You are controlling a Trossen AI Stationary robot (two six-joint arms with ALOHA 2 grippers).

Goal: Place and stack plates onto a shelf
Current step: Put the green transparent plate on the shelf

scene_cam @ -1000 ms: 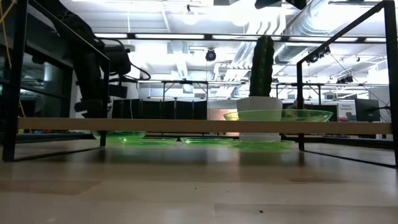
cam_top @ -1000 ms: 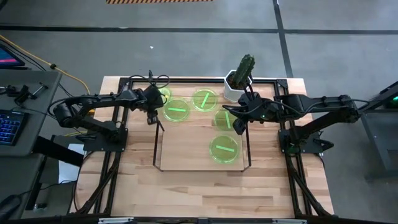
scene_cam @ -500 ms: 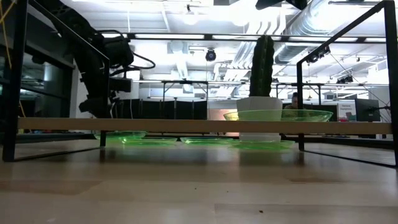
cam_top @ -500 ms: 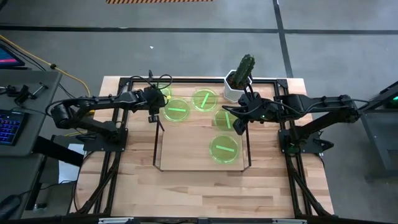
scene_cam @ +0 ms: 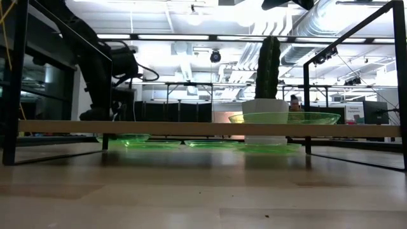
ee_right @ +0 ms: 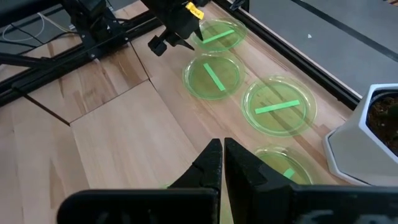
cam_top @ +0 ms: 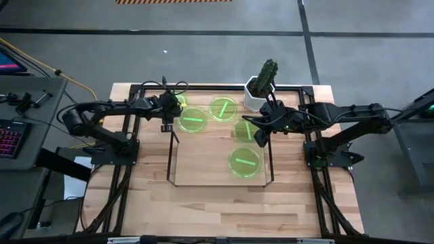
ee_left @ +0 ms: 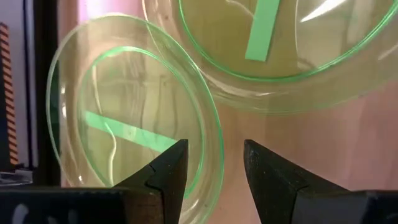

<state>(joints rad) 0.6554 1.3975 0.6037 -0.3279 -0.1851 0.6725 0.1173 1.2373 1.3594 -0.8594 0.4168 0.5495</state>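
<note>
Several green plates show in the high view. One (cam_top: 244, 163) lies on the shelf's wood surface (cam_top: 203, 166); three (cam_top: 192, 120) (cam_top: 223, 108) (cam_top: 244, 129) lie on the table behind the shelf. Another plate (cam_top: 179, 101) lies at the far left. My left gripper (cam_top: 171, 108) is low over it, open, with the plate's rim (ee_left: 211, 146) between its fingers. My right gripper (cam_top: 259, 137) is shut and empty, above the shelf's far right end near the rightmost table plate (ee_right: 283, 167). My left gripper has its open fingers (ee_left: 171, 165) on either side of the far-left plate's rim, on the side nearest the neighbouring plate (ee_left: 261, 56), coming from above. I cannot tell whether they touch the rim. The plate lies flat on the table.
A white potted cactus (cam_top: 261, 87) stands at the far right, just behind my right gripper. A black metal frame (cam_top: 203, 87) runs around the work area. The shelf's wire end frames (cam_top: 169, 159) (cam_top: 271, 163) rise at both its ends. A keyboard stands off the table's left.
My left arm has shifted slightly over the far-left plate. No plate has moved.
</note>
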